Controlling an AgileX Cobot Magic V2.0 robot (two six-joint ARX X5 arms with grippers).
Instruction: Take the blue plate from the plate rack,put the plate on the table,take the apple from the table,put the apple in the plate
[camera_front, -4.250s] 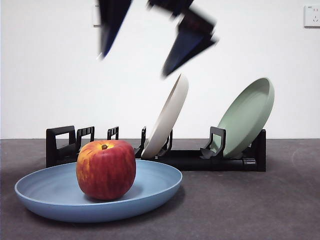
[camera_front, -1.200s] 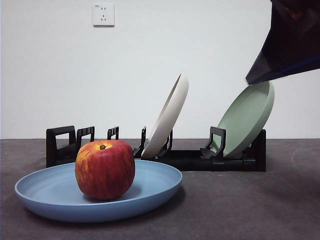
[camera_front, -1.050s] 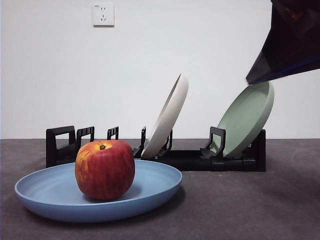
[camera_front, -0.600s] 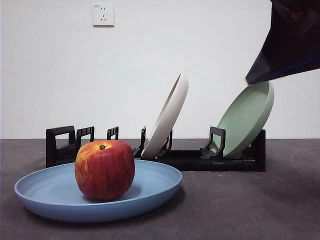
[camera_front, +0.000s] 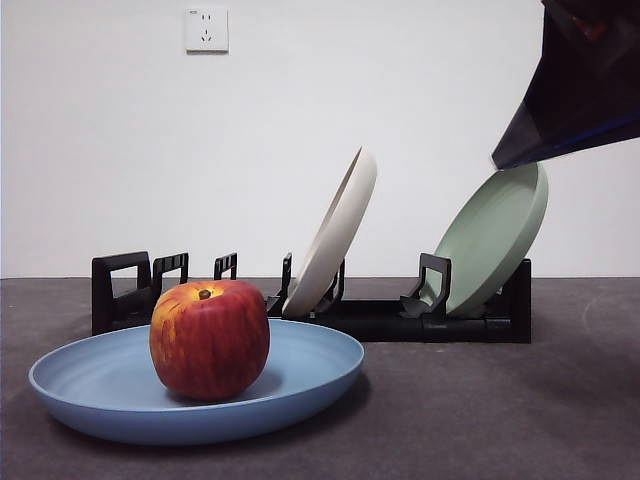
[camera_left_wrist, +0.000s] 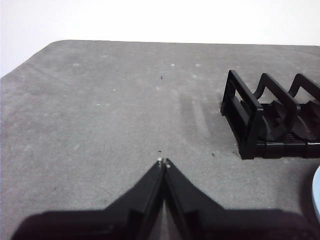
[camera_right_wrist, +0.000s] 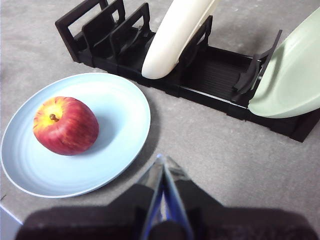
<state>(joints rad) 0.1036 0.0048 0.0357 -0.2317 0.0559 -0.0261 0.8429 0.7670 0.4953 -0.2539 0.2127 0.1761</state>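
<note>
The blue plate (camera_front: 300, 372) (camera_right_wrist: 120, 110) lies flat on the table (camera_front: 480, 420) in front of the plate rack (camera_front: 380, 318) (camera_right_wrist: 210, 75). The red apple (camera_front: 210, 340) (camera_right_wrist: 66, 125) rests upright inside the plate, near its centre. My right gripper (camera_right_wrist: 161, 161) hangs shut and empty above the table, to the right of the plate; the front view shows it as a dark shape (camera_front: 585, 90) at the top right corner. My left gripper (camera_left_wrist: 163, 163) is shut and empty over bare table beside the rack's end (camera_left_wrist: 250, 125).
A cream-white plate (camera_front: 335, 235) (camera_right_wrist: 175, 35) leans in the rack's middle slot. A sage-green plate (camera_front: 495, 235) (camera_right_wrist: 295, 80) leans at its right end. The rack's left slots hold nothing. A wall socket (camera_front: 206, 29) sits on the white wall behind.
Since 3.5 s ago the dark arms above the rack have left; one now rests at the top right corner. Over the last second nothing has moved.
</note>
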